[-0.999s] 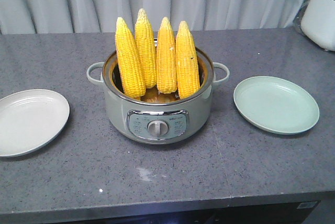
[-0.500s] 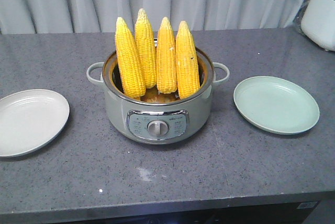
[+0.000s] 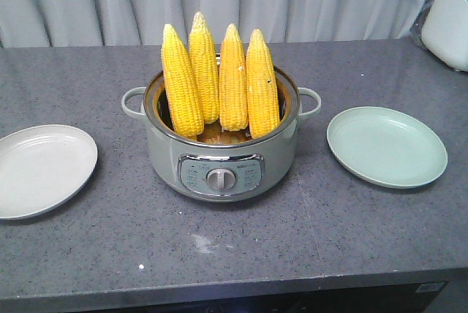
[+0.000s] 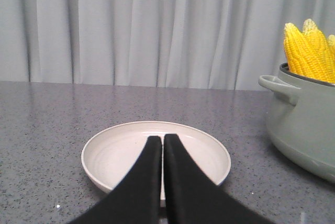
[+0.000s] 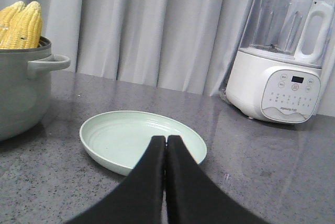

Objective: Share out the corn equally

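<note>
Nothing has moved: the four bright yellow corn cobs (image 3: 232, 86) stand mid-frame in the grey-green metal cooker pot (image 3: 167, 153), with the black left gripper (image 4: 162, 139) and right gripper (image 5: 166, 139) both pressed together, so sharing looks unstarted.

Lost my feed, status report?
Left hand shut, empty, facing white plate. Right hand shut, empty, facing green plate. Four corn cobs upright in pot. Nothing blocking.

Four husked corn cobs (image 3: 232, 79) stand upright, side by side, in the grey-green pot (image 3: 164, 159), bright yellow kernels bare and pale tapered tips up. The leftmost cob (image 3: 181, 86) tilts slightly left. The second cob (image 3: 204, 72) reaches highest. The third cob (image 3: 232, 101) and the rightmost cob (image 3: 262, 86) touch.
</note>
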{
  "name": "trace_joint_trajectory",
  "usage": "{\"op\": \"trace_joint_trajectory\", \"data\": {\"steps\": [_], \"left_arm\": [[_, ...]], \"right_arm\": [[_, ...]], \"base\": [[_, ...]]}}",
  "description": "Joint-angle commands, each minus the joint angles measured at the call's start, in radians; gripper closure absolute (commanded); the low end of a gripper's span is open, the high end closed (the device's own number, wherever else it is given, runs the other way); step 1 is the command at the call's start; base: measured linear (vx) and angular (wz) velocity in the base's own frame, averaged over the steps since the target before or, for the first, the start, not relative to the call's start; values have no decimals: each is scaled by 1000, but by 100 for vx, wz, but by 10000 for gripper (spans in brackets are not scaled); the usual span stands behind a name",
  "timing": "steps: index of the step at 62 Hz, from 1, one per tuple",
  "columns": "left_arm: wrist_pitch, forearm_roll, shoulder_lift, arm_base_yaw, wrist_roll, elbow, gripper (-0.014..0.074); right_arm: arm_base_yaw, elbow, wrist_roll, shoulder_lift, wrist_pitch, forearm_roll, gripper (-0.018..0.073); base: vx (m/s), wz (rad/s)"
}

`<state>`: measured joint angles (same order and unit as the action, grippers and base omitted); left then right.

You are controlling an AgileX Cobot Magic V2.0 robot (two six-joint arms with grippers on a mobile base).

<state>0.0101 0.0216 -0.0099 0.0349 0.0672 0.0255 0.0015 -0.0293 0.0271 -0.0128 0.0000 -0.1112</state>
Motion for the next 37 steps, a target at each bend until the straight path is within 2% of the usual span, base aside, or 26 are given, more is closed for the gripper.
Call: {"op": "trace_joint_trajectory", "data": {"steps": [1, 37], "left_arm": [[75, 2, -17, 0, 13, 4, 603], [75, 2, -17, 0, 13, 4, 603]], "right_arm": [[-7, -10, 4, -4, -76, -8, 564], [-7, -10, 4, -4, -76, -8, 564]], "base": [[0, 1], [0, 0]]}}
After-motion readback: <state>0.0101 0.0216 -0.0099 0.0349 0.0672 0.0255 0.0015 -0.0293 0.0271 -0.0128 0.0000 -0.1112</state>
